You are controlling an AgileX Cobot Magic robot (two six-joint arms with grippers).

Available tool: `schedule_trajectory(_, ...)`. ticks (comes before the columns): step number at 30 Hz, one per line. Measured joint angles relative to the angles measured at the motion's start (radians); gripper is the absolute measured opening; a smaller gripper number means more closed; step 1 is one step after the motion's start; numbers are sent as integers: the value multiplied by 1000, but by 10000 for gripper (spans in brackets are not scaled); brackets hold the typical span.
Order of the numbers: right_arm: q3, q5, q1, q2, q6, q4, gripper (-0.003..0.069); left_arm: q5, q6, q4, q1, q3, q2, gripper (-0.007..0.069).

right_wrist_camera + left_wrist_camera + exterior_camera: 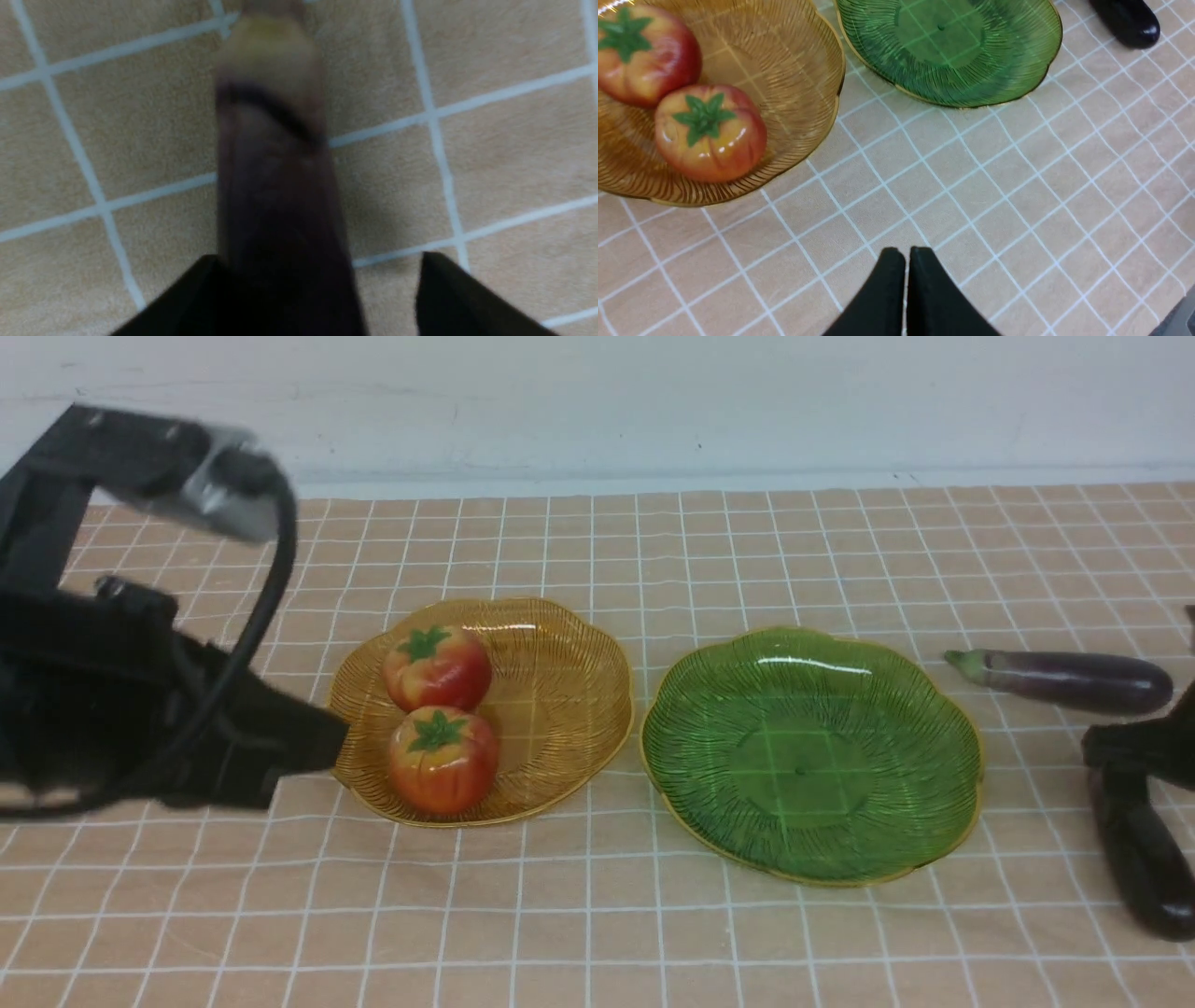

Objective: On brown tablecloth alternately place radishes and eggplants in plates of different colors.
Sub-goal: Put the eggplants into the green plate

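Two radishes (438, 667) (442, 758) lie in the amber plate (569, 709); both also show in the left wrist view (710, 133) (642, 53). The green plate (812, 751) is empty. One eggplant (1069, 681) lies on the brown tablecloth (597, 915) right of the green plate. The second eggplant (1144, 859) lies at the right edge. My right gripper (1125, 770) is low over it, open, its fingers astride the eggplant (275, 186), with a gap on one side. My left gripper (331, 747) is shut and empty beside the amber plate's left rim; its fingertips (896, 261) are together.
A pale wall runs behind the table's far edge (597, 481). The left arm and its cable (271, 588) hang over the cloth's left side. The end of an eggplant (1125, 18) shows beyond the green plate (948, 51) in the left wrist view.
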Motion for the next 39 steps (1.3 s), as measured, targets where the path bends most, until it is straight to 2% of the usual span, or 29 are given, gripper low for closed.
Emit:
schedule_trajectory(4,-6,10,0,10,-9,7,326,0,0,9,0,3,-42,-3)
schedule_trajectory(5,-12,21,0,10,-12,8,316,-1,0,9,0,3,-49,-3)
schedule_trajectory(11,-96,124,2,-26,-22,35,327,-1,0,15,0,3,-57,-3)
schedule_trajectory(15,-179,147,32,-112,-59,143,327,-2,0,15,0,3,-57,-3)
schedule_trajectory(20,-257,71,149,-141,-178,313,327,-3,0,16,0,3,-57,-3)
schedule_trajectory(27,-299,0,330,-2,-232,362,327,0,0,16,0,3,-57,-3)
schedule_trajectory(30,-317,1,374,70,-228,360,353,5,0,16,0,3,-57,-3)
schedule_trajectory(36,-384,38,433,140,-189,338,627,23,-4,16,0,3,-57,-3)
schedule_trajectory(39,-480,126,434,140,-190,207,664,23,-13,16,0,3,-57,-3)
